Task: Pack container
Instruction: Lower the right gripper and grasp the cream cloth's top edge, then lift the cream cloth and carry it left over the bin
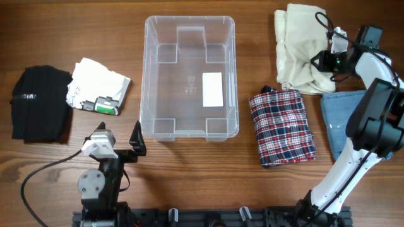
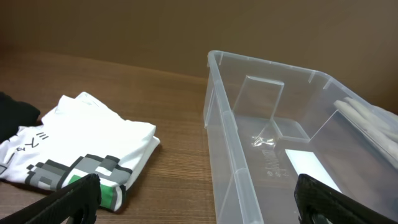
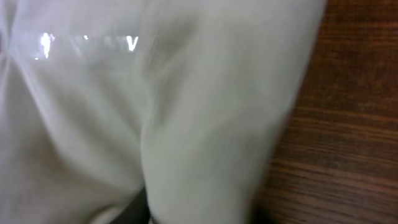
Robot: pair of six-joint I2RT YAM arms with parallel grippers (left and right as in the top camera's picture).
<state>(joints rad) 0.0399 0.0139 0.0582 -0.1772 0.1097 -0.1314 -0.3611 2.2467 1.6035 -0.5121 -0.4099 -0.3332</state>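
The clear plastic container [image 1: 146, 75] stands empty in the middle of the table, with a white label [image 1: 213, 89] on its bottom. It also shows in the left wrist view [image 2: 214, 93]. My left gripper [image 1: 136, 142] is open and empty, well above the table at the container's front left corner [image 2: 199, 208]. My right gripper [image 1: 323, 63] is at the far right on a folded cream cloth [image 1: 298, 44]. In the right wrist view a fold of that cloth [image 3: 205, 124] fills the space between the fingers, which are mostly hidden.
A white printed shirt [image 1: 95, 85] [image 2: 87, 143] and a black garment [image 1: 41, 104] lie left of the container. A folded plaid cloth [image 1: 281, 126] and a blue denim piece [image 1: 338, 113] lie to its right.
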